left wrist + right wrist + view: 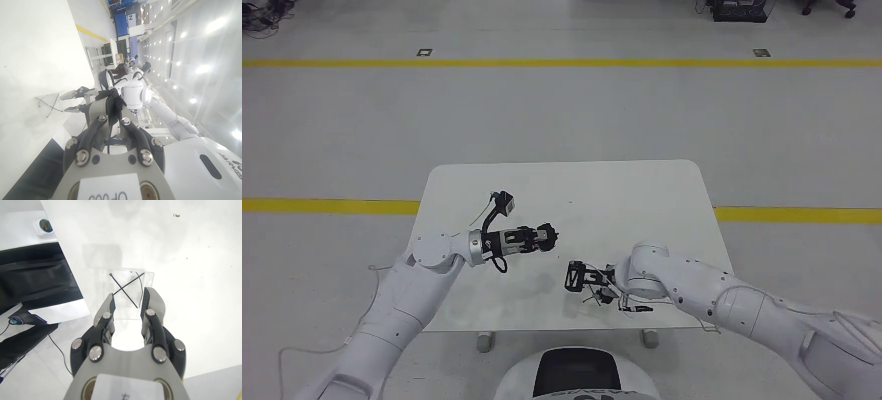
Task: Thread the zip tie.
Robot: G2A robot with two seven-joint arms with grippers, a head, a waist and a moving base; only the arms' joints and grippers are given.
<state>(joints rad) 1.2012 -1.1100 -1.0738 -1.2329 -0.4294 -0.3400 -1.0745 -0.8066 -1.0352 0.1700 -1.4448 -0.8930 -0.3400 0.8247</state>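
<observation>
Three thin black zip ties (124, 289) lie on a small clear tray (150, 276) near the table's front edge; two of them cross, and a thinner one (141, 289) lies beside them. My right gripper (129, 292) hovers open just over the tray, with its fingers on either side of the crossed ties and nothing held. From the top, that gripper (573, 275) sits just right of the ties (598, 293). My left gripper (552, 237) hangs above mid-table, a short way behind the tray. Its fingers (108, 98) are pressed together; I cannot make out anything between them.
The white table (642, 190) has bare room behind and to the right of the tray. Its front edge runs close to the tray. The left wrist view catches the right gripper (64, 103) open beside the ties (49, 106).
</observation>
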